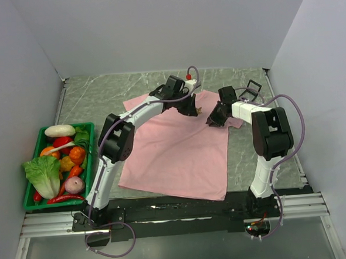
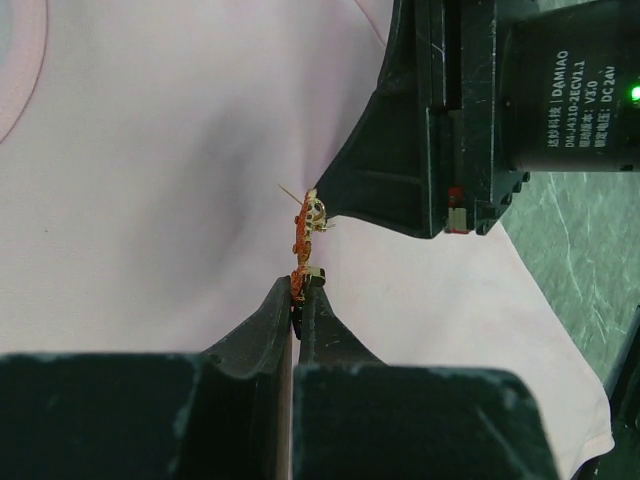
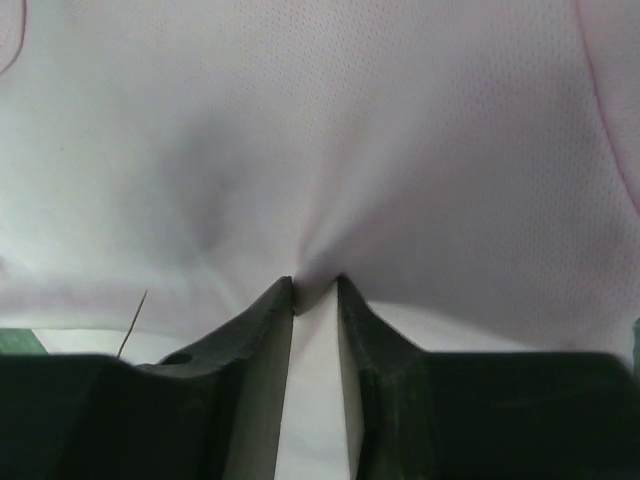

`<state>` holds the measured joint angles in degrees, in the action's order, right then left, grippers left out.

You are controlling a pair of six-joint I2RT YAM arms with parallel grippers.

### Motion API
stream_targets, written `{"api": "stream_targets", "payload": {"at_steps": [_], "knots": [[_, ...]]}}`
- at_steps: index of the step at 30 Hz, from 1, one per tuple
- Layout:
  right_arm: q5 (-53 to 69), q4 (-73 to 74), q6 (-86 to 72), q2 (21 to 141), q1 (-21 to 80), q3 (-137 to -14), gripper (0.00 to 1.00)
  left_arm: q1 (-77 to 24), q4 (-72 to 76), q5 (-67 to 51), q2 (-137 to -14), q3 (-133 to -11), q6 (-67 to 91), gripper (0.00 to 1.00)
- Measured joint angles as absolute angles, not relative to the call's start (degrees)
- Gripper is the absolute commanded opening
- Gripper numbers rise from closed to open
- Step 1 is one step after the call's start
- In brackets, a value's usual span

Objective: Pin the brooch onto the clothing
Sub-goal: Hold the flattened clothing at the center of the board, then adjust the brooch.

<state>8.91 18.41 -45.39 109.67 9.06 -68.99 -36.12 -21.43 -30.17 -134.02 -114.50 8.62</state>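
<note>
Marbled table [image 1: 100, 98] — brooch [image 2: 303, 243] between left fingers [image 2: 262, 322]

1. Left wrist view: the lower end of the brooch [image 2: 305, 235] is hidden between the closed fingers of the left gripper [image 2: 300, 290].
2. Same view: the right gripper [image 2: 318, 197] is seen side-on, so its jaw gap is hidden.
3. Right wrist view: a T-shirt [image 3: 320, 150] fold is drawn between the fingertips; whether it is clamped cannot be told.
4. Same view: the thin line [image 3: 133, 318] is too fine to be identified.
5. Both wrist views: the T-shirt is cut off by the edges.
6. Top view: the brooch is a small gold speck at the left gripper's fingertips.
</note>
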Motion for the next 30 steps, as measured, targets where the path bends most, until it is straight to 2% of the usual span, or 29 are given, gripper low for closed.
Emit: {"api": "stream_targets", "payload": {"at_steps": [4,6,23,24,27,28,30], "knots": [[8.88,18.44,-45.34,109.97,9.06,-69.01,0.10,-36.45,-21.39,-30.11,-134.04,-114.52,8.60,0.01],[8.88,18.50,-45.32,110.00,9.06,-69.01,0.00,-36.47,-21.32,-30.09,-134.10,-114.52,8.60,0.01],[9.45,15.92,-44.38,109.25,8.97,-67.05,0.00,-36.49,-19.79,-35.97,-138.45,-115.70,10.85,0.01],[9.45,15.92,-44.12,109.25,8.95,-67.05,0.01,-36.47,-19.53,-36.62,-138.50,-115.70,11.33,0.01],[9.52,15.77,-43.31,109.21,8.75,-66.94,0.29,-36.34,-18.20,-38.48,-138.50,-115.66,12.43,0.01],[9.54,15.40,-43.20,108.92,8.73,-66.67,0.41,-36.14,-17.23,-39.22,-138.50,-115.55,12.99,0.01],[9.96,13.58,-41.89,107.31,8.73,-64.62,0.48,-35.70,-16.05,-41.10,-138.50,-115.42,14.44,0.01]]}}
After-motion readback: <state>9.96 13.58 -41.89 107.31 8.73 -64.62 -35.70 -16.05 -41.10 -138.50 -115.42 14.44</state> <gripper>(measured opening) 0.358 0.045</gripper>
